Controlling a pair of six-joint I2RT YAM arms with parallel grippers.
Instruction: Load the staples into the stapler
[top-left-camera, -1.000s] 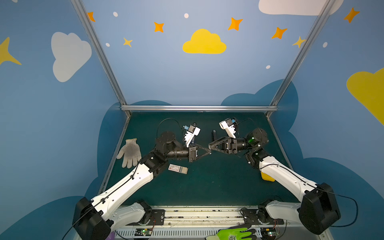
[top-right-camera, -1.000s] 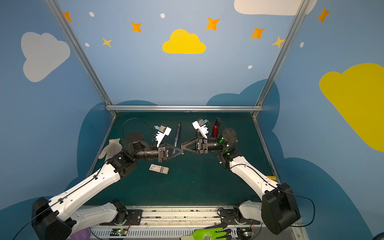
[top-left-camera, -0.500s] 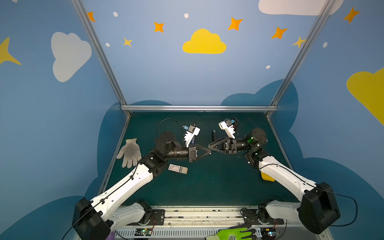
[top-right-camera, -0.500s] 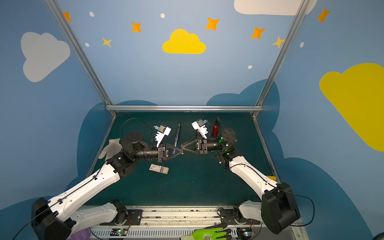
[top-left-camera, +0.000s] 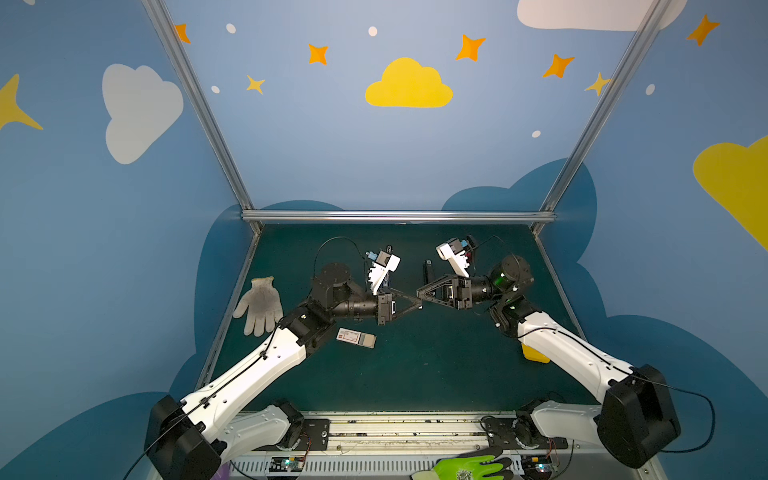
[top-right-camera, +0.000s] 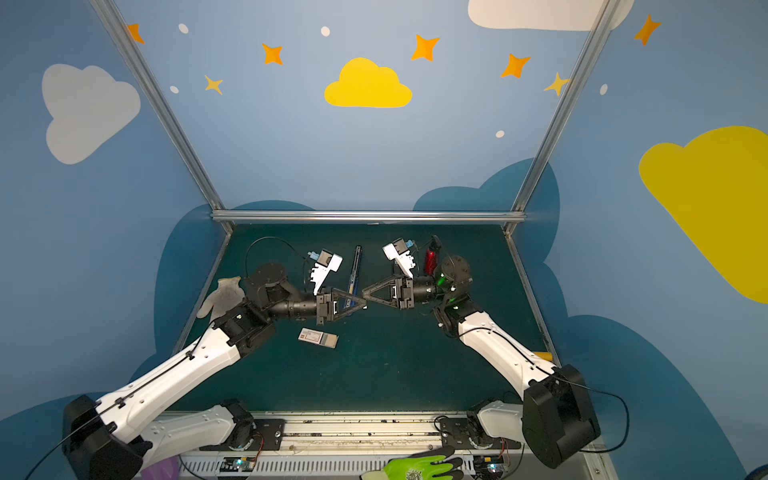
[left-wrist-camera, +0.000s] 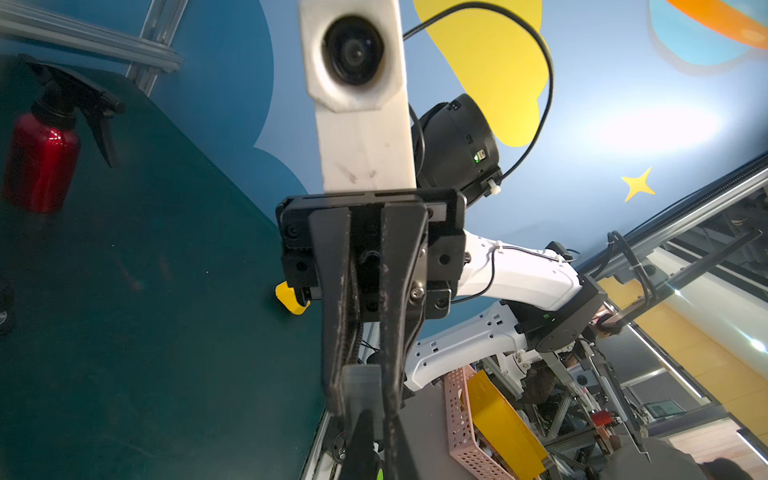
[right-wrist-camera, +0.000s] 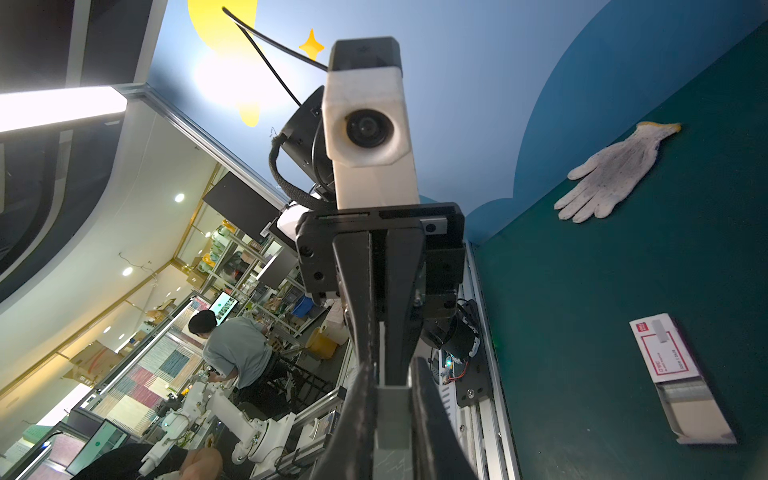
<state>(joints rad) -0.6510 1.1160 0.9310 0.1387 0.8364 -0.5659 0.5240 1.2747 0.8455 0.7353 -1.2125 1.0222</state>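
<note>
Against the earlier pictures almost nothing is displaced: the left gripper (top-left-camera: 419, 306) and right gripper (top-left-camera: 418, 293) are kept tip to tip at mid-frame, both jaws nearly closed about a small grey piece (right-wrist-camera: 390, 409); whose grip it is cannot be told. A handover is judged under way. The staples (top-left-camera: 356, 337) are seen lower left of centre, long axis left-right, tray (top-left-camera: 368, 340) drawn out rightward.

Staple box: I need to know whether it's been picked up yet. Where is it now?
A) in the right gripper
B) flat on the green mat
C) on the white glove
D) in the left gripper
B: the staple box lies flat on the green mat, tan tray slid partly out, apart from the white glove.
</note>
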